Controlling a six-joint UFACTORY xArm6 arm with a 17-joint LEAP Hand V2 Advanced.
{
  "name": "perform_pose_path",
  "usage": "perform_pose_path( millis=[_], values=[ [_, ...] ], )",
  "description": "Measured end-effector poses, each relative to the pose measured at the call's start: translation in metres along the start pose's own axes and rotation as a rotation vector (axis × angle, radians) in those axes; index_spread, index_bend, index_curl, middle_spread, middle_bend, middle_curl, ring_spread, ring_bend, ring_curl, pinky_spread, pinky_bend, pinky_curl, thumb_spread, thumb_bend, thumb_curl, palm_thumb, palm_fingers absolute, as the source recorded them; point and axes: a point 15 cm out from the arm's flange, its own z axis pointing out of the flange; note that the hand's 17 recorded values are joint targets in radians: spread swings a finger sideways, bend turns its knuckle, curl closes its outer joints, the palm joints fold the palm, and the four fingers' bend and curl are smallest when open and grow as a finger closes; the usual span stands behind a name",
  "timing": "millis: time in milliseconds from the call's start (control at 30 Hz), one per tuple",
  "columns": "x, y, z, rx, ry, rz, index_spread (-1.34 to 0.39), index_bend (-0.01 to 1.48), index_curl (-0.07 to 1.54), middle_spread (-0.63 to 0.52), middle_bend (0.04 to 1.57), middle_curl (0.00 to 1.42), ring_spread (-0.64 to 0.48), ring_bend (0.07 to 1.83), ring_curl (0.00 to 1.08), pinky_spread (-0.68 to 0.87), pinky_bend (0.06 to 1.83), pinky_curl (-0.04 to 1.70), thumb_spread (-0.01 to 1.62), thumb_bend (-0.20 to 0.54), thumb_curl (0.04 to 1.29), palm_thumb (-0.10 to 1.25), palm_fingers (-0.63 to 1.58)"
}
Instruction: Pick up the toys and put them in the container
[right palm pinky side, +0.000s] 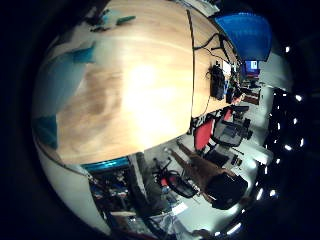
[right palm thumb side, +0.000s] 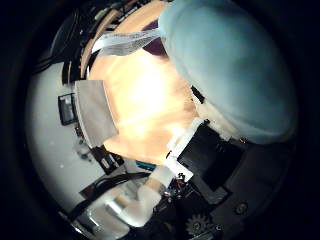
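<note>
A big pale blue part of my right hand fills much of the right thumb side palm view, close to the palm. It rests against the black parts of my right hand (right palm thumb side: 215, 165), and a white finger (right palm thumb side: 140, 205) reaches out beside it. The hand is high above the wooden table (right palm pinky side: 130, 80). In the right little finger side palm view, small toys (right palm pinky side: 110, 18) lie at the table's far end, and teal things (right palm pinky side: 76, 54) lie near its edge. I cannot make out a container for certain.
A grey flat piece (right palm thumb side: 95, 110) and a white striped thing (right palm thumb side: 125, 42) lie by the table in the thumb side view. Chairs, one of them red (right palm pinky side: 203, 135), stand along the table's side. A blue thing (right palm pinky side: 248, 35) stands beyond its far corner.
</note>
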Motion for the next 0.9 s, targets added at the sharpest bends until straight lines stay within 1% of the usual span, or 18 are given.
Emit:
perform_pose_path(
  millis=[100, 233, 433, 600, 900],
  values=[
    [-0.020, -0.006, -0.030, 0.037, 0.008, -0.030, -0.57, 0.17, 0.35, -0.46, 0.48, 0.71, -0.40, 1.02, 0.52, -0.54, 1.30, 0.35, 1.07, -0.020, 0.48, 0.81, 1.01],
    [-0.048, -0.013, -0.064, 0.090, -0.021, -0.067, -0.57, 0.17, 0.36, -0.46, 0.47, 0.73, -0.40, 1.01, 0.52, -0.54, 1.29, 0.36, 1.08, -0.020, 0.48, 0.80, 1.02],
    [-0.102, -0.019, -0.099, 0.139, -0.024, -0.133, -0.57, 0.16, 0.37, -0.47, 0.46, 0.76, -0.40, 1.01, 0.53, -0.55, 1.27, 0.37, 1.08, -0.019, 0.48, 0.80, 1.02],
    [-0.168, -0.018, -0.125, 0.196, -0.007, -0.206, -0.57, 0.16, 0.37, -0.47, 0.45, 0.77, -0.40, 1.00, 0.53, -0.55, 1.27, 0.38, 1.08, -0.022, 0.48, 0.79, 1.01],
    [-0.287, -0.009, -0.147, 0.228, -0.014, -0.329, -0.57, 0.16, 0.37, -0.48, 0.43, 0.80, -0.40, 1.00, 0.54, -0.55, 1.25, 0.39, 1.08, -0.020, 0.49, 0.79, 1.02]
  ],
)
